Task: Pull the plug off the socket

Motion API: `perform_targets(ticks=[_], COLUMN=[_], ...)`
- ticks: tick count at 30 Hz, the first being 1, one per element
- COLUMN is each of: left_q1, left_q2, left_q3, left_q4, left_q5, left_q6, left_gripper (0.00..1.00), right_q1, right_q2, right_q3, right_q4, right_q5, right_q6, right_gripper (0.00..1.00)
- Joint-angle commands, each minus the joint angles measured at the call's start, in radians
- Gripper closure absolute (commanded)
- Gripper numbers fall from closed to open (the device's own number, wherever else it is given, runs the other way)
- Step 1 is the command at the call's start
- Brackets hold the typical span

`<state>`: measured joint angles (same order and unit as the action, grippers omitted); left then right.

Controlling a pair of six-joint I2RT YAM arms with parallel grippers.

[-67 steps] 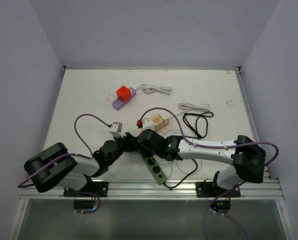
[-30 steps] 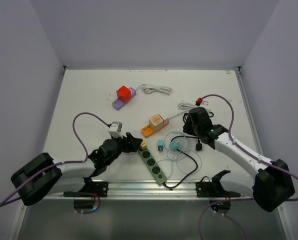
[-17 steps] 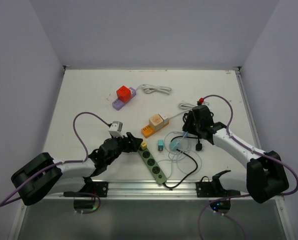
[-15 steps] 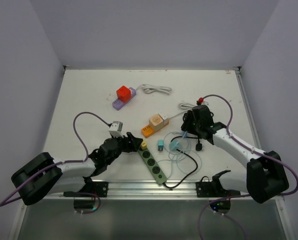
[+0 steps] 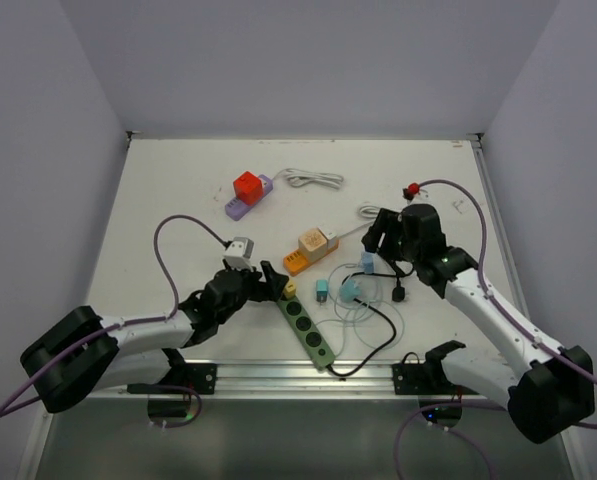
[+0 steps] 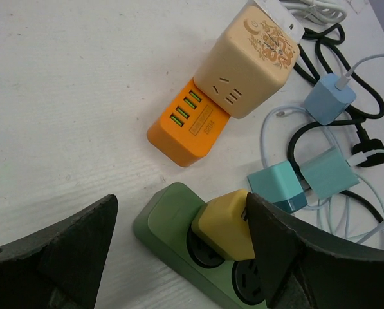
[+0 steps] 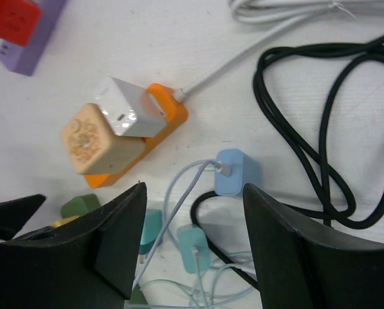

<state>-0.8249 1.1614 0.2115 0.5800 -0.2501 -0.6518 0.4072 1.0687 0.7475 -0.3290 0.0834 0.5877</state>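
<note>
left pincer open, empty, framing the strip's end | right pincer open, empty, above loose blue charger on desk | yellow plug seated in green power strip | judged: that pull not yet done

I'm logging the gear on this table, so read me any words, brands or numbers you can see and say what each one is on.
Orange charger block: one small line of print on its top face, too blurred to read.
Beige cube adapter: only an ornamental pattern, no legible words.
Everything else, in all three views: no readable text.
</note>
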Motion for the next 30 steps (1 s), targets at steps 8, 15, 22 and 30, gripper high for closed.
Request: perform_targets(ticks=[8, 15, 22, 30], left_q1=[0.003, 0.003, 0.003, 0.004], left_q2=[-0.032, -0.118, -0.235, -0.362], left_q3=[0.164, 0.209, 0.229, 0.2], left_q4=[-0.264, -0.333, -0.437, -0.542], left_q5=[-0.009, -0.014, -0.069, -0.167], left_q6=[0.133, 0.149, 0.159, 0.095], left_gripper=[0.12, 0.11, 0.1, 0.12], right_q1=[0.09, 0.313, 0.488, 0.593], right_q2=[-0.081, -0.05, 0.066, 0.235], right_q3=[0.087, 0.11, 0.147, 0.211], right_q4=[0.011, -0.007, -0.001, 0.045], right_q5=[-0.214, -0.123, -0.004, 0.084], right_q6=[-0.083, -0.15, -0.187, -0.187], right_gripper=[0.38, 0.51, 0.45, 0.34])
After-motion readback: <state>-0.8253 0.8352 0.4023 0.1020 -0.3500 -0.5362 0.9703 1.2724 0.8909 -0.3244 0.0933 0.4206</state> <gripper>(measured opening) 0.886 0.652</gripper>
